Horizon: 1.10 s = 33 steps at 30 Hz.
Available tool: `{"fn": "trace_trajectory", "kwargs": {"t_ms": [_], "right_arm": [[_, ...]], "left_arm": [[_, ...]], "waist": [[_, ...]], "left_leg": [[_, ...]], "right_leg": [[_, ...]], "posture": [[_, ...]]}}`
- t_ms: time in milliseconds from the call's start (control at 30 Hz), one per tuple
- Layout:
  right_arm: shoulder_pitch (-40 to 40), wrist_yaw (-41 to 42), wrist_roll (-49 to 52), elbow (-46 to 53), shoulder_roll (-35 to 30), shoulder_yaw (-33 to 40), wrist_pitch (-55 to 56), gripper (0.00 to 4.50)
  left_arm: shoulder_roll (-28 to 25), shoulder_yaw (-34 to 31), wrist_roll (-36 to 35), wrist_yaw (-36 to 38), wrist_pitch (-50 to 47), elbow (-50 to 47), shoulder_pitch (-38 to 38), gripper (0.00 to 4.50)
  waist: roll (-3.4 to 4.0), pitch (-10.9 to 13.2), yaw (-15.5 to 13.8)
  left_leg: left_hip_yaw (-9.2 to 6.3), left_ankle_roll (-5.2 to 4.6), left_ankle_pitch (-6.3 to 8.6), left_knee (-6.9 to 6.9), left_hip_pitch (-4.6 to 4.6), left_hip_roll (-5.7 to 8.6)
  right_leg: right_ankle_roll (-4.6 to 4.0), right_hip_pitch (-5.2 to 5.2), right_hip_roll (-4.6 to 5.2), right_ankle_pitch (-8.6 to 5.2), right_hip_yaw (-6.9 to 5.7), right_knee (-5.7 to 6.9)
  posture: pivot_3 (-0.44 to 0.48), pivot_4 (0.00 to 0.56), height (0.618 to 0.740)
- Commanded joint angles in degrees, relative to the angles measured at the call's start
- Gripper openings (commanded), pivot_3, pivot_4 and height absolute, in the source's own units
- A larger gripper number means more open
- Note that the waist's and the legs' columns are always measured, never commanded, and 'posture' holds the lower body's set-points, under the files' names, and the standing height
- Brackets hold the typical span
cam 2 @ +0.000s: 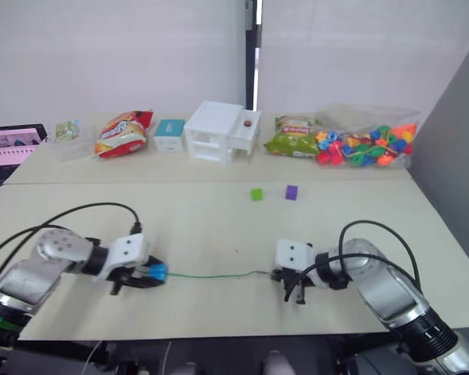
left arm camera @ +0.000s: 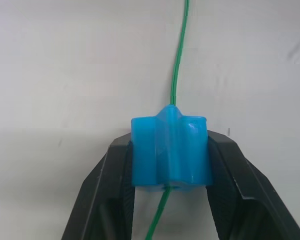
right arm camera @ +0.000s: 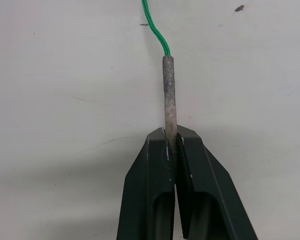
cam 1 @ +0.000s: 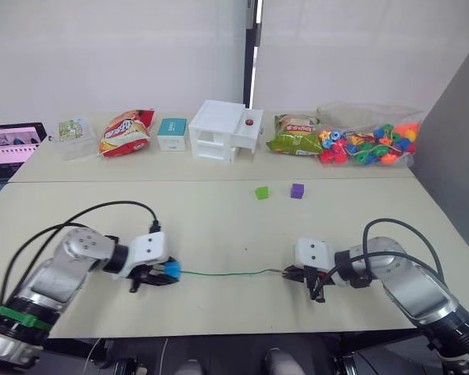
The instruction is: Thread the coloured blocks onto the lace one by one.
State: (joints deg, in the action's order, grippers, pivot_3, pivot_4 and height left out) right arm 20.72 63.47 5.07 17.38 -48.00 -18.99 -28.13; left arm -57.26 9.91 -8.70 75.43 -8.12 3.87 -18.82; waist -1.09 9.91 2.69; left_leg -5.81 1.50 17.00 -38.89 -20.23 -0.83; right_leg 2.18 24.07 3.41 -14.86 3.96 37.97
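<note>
Left gripper point(left arm camera: 170, 165) clenching blue block point(left arm camera: 171, 151) on lace point(cam 1: 227, 273), right gripper point(right arm camera: 171, 145) pinching lace tip point(right arm camera: 169, 95)

The table point(cam 1: 219, 226) is seen from above and behind by both eye views, facing forward and down — the same scene is shared, slightly offset. The table surface is viewed from very close by each wrist camera along its own fingers: the blue block point(left arm camera: 171, 152) in one, the lace point(right arm camera: 169, 97) tip in the other.
</note>
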Motion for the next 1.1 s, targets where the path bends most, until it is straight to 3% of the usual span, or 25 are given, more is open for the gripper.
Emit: {"fn": "trace_trajectory", "kwargs": {"t_ms": [33, 333, 400, 600, 633, 833, 1100], "right_arm": [[0.4, 0.3, -0.1, 0.8, 0.1, 0.0, -0.4, 0.00], [1.2, 0.6, -0.4, 0.3, 0.3, -0.4, 0.0, 0.00], [1.5, 0.6, -0.3, 0.4, 0.7, -0.6, -0.2, 0.00], [2.9, 0.8, 0.2, 2.0, 2.5, -1.5, -2.0, 0.00], [3.2, 0.9, 0.2, 2.4, 2.7, -1.8, -2.4, 0.00], [6.7, 0.1, -0.8, 4.4, 5.5, -5.1, -6.6, 0.00], [10.4, -1.5, -3.6, 3.0, 7.9, -8.8, -9.3, 0.00]], "left_arm": [[-3.3, -1.4, 2.9, 1.1, 4.2, 6.4, 1.7, 1.38], [-3.9, -2.6, 3.4, -0.1, 7.5, 8.9, 2.9, 1.38], [-3.2, -3.4, 2.3, -0.7, 6.2, 7.8, 2.5, 2.43], [-4.1, -5.5, -3.2, 3.0, -1.2, 0.1, 1.7, 4.37], [-3.7, -6.1, -4.6, 3.4, -3.2, -1.6, 1.0, 4.47], [2.7, -4.7, -13.3, 0.1, -16.8, -16.6, -2.6, 4.47], [18.5, 6.4, -6.4, -10.6, -18.6, -17.2, -8.8, 4.47]], "waist": [[0.05, 0.0, 0.1], [0.11, 0.0, 0.1], [0.11, 0.0, 0.1], [0.10, 0.0, 0.2], [0.08, 0.0, 0.1], [0.06, 0.0, -0.3], [0.04, 0.0, -0.2]], "left_leg": [[0.02, 0.00, 0.00, 0.03, 0.01, -0.01], [0.03, 0.00, 0.00, 0.05, 0.03, -0.01], [0.04, 0.00, 0.00, 0.04, 0.03, -0.01], [0.03, 0.00, 0.00, 0.04, -0.05, -0.01], [0.03, 0.00, 0.00, 0.04, -0.07, -0.01], [0.00, 0.00, 0.00, -0.01, -0.18, 0.02], [-0.03, 0.00, 0.00, -0.04, -0.17, 0.04]], "right_leg": [[-0.01, 0.02, -0.01, 0.00, 0.00, 0.01], [-0.01, 0.02, -0.01, 0.00, 0.00, 0.05], [-0.01, 0.02, -0.01, 0.00, 0.01, 0.05], [-0.01, 0.08, -0.01, 0.00, 0.01, 0.06], [-0.01, 0.09, -0.01, 0.00, 0.01, 0.05], [0.00, 0.09, 0.03, 0.00, -0.01, 0.02], [-0.02, 0.10, 0.02, 0.01, 0.00, 0.05]], "posture": [[0.000, 0.150, 0.740], [0.000, 0.150, 0.740], [0.000, 0.150, 0.740], [0.000, 0.150, 0.740], [0.000, 0.150, 0.740], [0.000, 0.150, 0.740], [0.000, 0.150, 0.740]]}}
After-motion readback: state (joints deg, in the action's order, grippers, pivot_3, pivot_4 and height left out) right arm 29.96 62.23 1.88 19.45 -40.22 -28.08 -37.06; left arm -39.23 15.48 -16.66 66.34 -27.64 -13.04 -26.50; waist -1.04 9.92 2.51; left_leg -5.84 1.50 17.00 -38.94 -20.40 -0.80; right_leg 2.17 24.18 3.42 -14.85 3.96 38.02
